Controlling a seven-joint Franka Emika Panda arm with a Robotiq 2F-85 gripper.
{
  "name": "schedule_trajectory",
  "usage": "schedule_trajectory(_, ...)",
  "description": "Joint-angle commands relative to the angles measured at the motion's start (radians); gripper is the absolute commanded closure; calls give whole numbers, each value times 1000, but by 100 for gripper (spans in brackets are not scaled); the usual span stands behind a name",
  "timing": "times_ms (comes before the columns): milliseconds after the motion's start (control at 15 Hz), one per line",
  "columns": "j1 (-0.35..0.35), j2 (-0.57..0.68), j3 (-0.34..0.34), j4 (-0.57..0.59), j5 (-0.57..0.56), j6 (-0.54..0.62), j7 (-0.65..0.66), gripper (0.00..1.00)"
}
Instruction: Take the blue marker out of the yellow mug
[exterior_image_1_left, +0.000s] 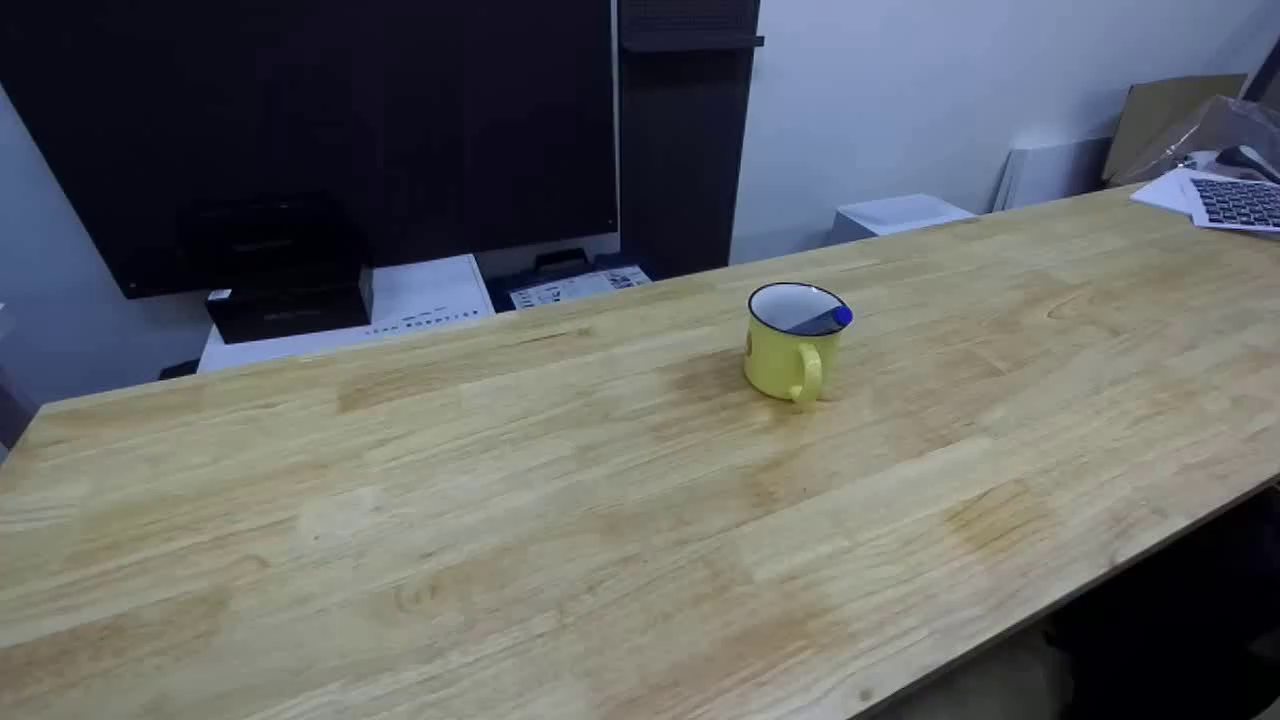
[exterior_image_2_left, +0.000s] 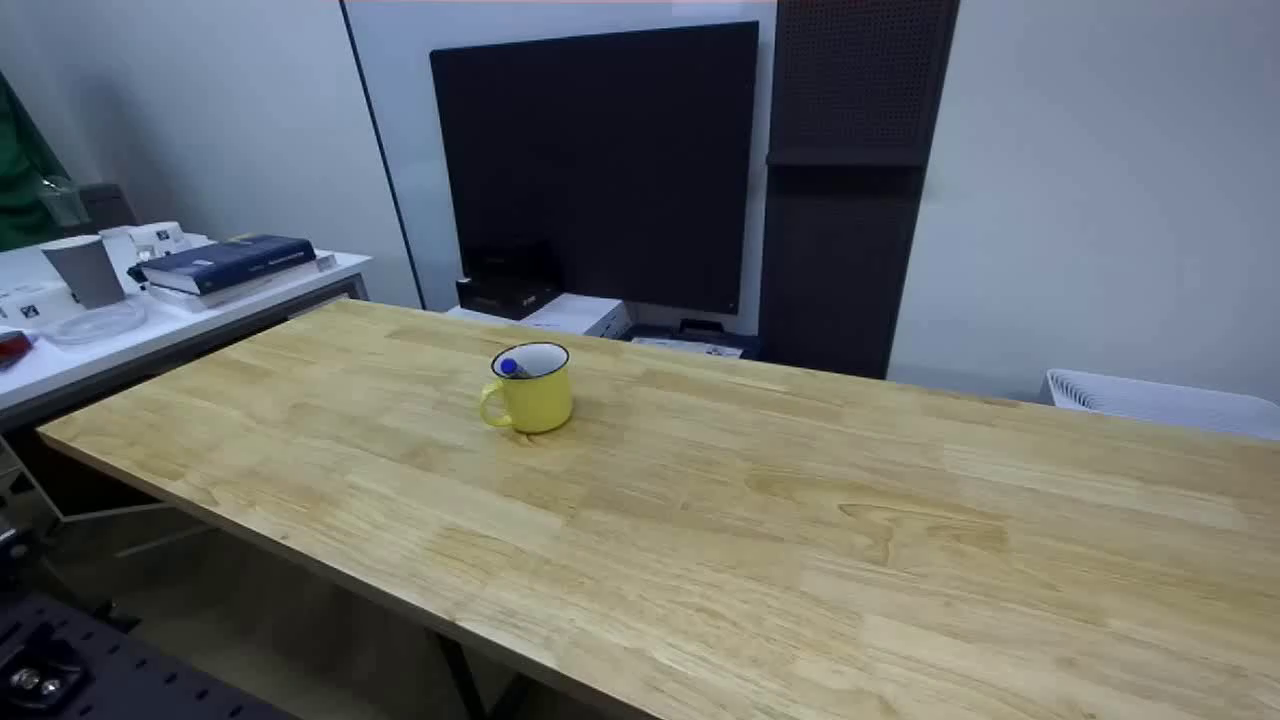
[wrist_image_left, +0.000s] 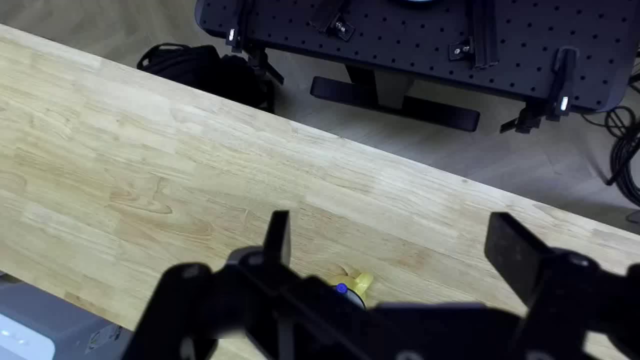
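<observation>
Mug (exterior_image_1_left: 778, 355), one and yellow, holds one blue marker (exterior_image_1_left: 826, 321) (the single tool (wrist_image_left: 392, 242) stands spread).

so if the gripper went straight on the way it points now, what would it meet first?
Likely the wooden tabletop, seen in the wrist view beyond the gripper, jaws open. The yellow mug, partly hidden behind the gripper, seems off that line, but depth is unclear.
</observation>
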Motion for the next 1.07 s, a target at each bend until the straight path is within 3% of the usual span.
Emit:
schedule_trajectory(0,26,3,-21,3,-6,-3,8,0)
schedule_trajectory(667,26,3,-21,3,-6,-3,8,0)
schedule_trajectory(1000,-28,31,-51,-32,-112,287,117,0)
